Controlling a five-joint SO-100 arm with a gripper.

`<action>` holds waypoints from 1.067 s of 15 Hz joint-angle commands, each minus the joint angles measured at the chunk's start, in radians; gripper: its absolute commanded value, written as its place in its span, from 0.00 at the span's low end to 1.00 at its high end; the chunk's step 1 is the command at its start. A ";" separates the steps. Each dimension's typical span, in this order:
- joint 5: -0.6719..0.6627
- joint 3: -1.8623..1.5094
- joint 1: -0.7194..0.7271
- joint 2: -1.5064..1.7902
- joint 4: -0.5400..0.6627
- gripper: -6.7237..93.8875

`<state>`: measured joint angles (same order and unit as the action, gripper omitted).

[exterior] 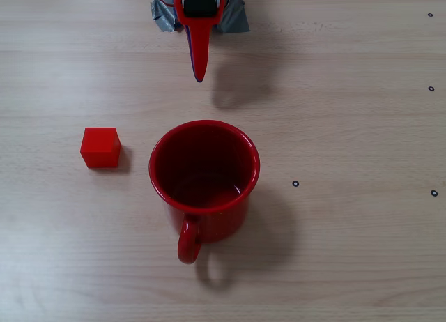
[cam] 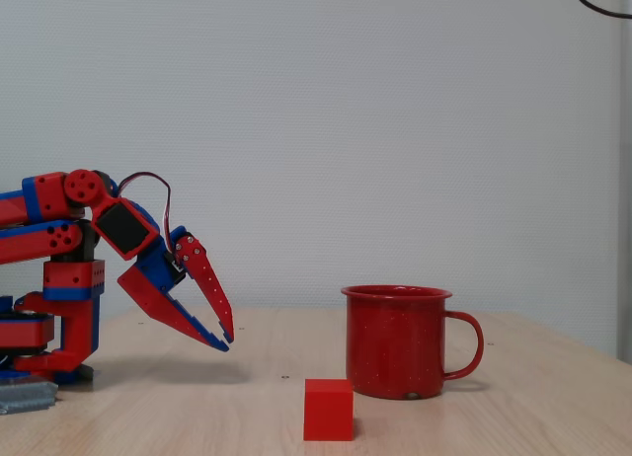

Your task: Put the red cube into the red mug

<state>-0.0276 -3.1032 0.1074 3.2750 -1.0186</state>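
- The red cube (exterior: 100, 147) is sitting loose on the bench (exterior: 348, 127), just off to the left of the red mug (exterior: 204, 179) in the overhead fixed view. There's a small gap between them, not touching.
- From the side fixed view the cube (cam: 328, 409) is closer to the camera than the mug (cam: 400, 342), and both stand flat on the wood.
- Mug's upright, mouth open to the top, handle pointing toward the bottom edge in the overhead shot. Nothing in it as far as I can see.
- The gripper (cam: 227, 340) hangs in the air near the arm's base, well back from both things and holding nothing. The jaws are parted only a little, tips nearly together, pointing down at the bench.
- So I'd say we're at the very start: reach step, no grasp yet.
- Next move probably needs the jaws opened wider than the cube, then swung over to it and brought down around its sides. Watch the mug wall right beside it; that gap looks tight for a finger.
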 commanded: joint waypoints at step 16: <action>-0.006 0.140 -0.005 -0.097 -0.026 0.07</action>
<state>-0.0276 -3.0772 0.1028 3.2076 -1.0201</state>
